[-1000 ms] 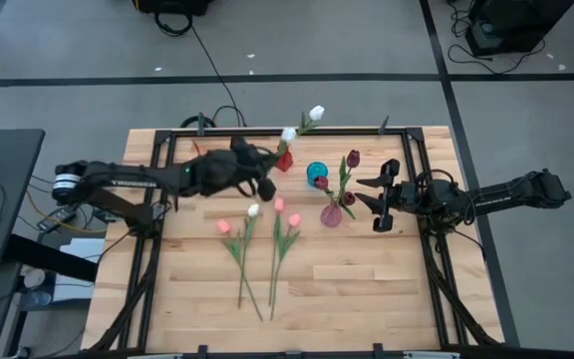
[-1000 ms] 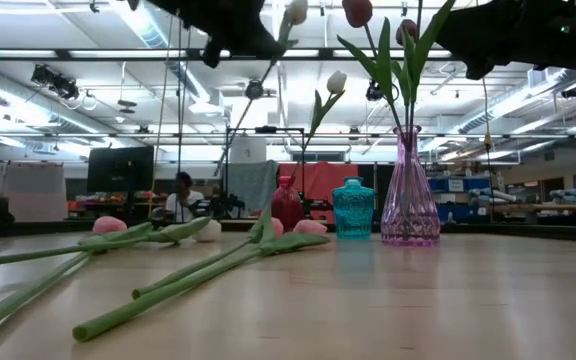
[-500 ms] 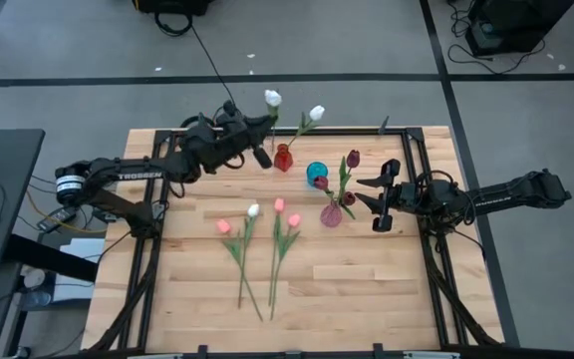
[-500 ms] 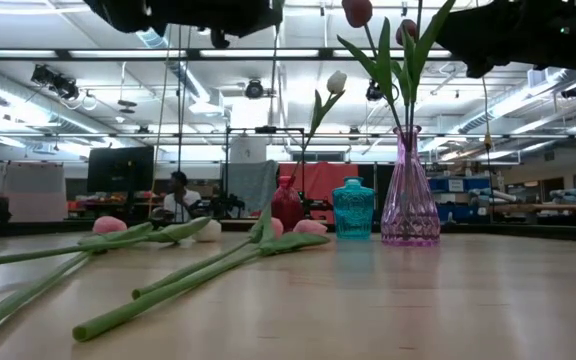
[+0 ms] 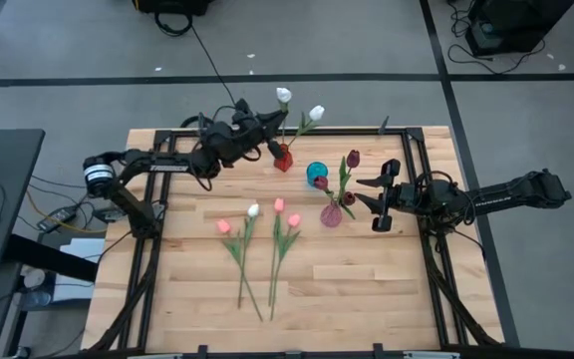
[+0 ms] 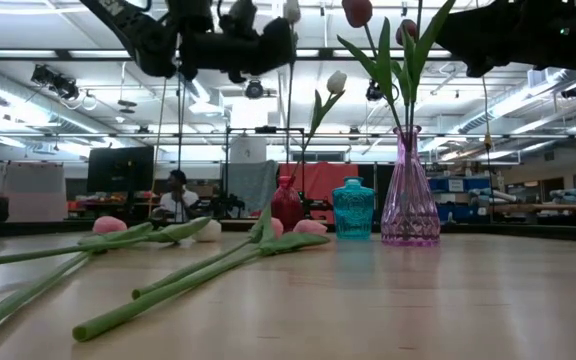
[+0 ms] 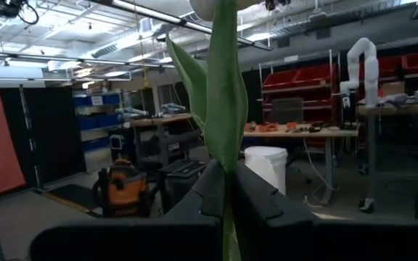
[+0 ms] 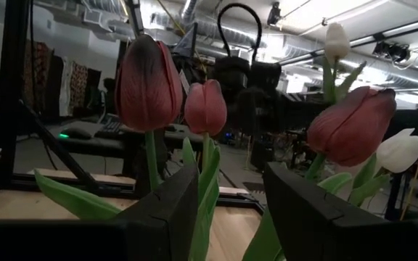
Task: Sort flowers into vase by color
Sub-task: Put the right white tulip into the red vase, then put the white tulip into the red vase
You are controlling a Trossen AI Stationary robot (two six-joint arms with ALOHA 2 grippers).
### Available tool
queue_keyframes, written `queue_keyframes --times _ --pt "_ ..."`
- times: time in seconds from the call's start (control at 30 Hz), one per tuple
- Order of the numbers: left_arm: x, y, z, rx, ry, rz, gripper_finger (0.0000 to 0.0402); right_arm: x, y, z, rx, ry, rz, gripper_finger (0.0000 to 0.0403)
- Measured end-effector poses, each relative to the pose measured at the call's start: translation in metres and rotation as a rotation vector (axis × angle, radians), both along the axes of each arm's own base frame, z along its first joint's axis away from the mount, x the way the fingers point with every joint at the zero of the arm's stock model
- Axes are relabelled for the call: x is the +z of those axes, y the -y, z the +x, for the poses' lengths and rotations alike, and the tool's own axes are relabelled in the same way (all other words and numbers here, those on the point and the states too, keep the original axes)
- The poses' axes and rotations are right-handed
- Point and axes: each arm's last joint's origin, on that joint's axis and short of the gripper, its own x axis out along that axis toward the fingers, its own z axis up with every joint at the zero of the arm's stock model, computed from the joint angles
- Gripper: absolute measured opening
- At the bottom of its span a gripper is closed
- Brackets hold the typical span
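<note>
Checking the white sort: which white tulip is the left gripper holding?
The white tulip raised over the red vase, pinched in the left gripper; one already stands in that vase, another lies on the table.

Overhead down; low level; wrists forward, showing no vases.

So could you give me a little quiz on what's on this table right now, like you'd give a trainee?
1. True or false: the left claw is shut on a white tulip above the small red vase.
2. Which vase holds the dark maroon tulips? A: turquoise vase; B: tall pink glass vase; C: red vase.
3. Fill in: the pink tulips lie flat on the wooden ____.

Key: 1 true; 2 B; 3 table.
</note>
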Motion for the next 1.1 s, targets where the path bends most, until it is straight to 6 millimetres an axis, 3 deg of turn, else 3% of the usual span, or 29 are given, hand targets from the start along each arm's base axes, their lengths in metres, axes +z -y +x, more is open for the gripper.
queue_keyframes --times 0.47,0.73,0.9,1.0,1.1 --pt "-0.041 -0.008 0.015 0.019 -0.142 -0.155 0.0029 0.0 0.0 0.0 0.0 -0.002 0.0 0.0169" --pt "-0.044 -0.004 0.012 0.022 -0.23 -0.236 0.0143 0.0 0.0 0.0 0.001 -0.001 0.0 0.0169" --pt "-0.038 0.01 -0.002 0.032 -0.38 -0.315 0.0202 0.0 0.0 0.0 0.002 0.0 0.002 0.0169" --pt "-0.038 0.027 -0.014 0.05 -0.485 -0.446 0.021 0.0 0.0 0.0 0.001 0.001 0.002 0.0169" --pt "-0.05 0.048 -0.026 0.096 -0.591 -0.672 0.0207 0.0 0.0 0.0 0.001 0.005 0.001 0.0169"
